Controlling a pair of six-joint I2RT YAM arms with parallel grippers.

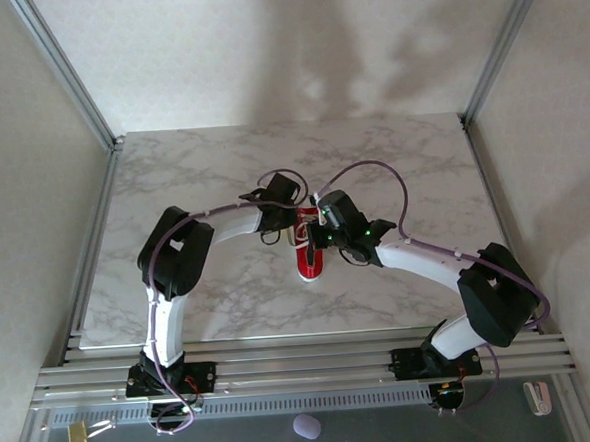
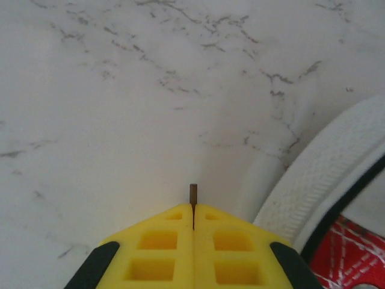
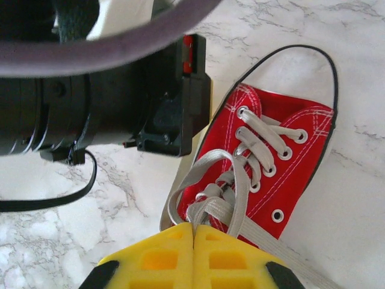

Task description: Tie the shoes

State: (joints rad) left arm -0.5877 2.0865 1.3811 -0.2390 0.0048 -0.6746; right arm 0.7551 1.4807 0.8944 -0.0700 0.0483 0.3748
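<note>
Pinching loose laces (image 3: 240, 180) on the shoe (image 3: 289, 150) with the right gripper (image 3: 193, 227) closed, left gripper (image 2: 193, 208) shut beside the sole (image 2: 313, 174), with no bow tied yet.

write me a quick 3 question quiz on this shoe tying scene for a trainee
1. True or false: the sneaker is blue.
2. Pick one: the right gripper is A) wide open, B) shut, with the laces bunched at its tips, C) clamped on a cable.
3. Fill in: the sneaker rests on a table with a ___ pattern.

Key: 1 false, it is red; 2 B; 3 marble.
</note>
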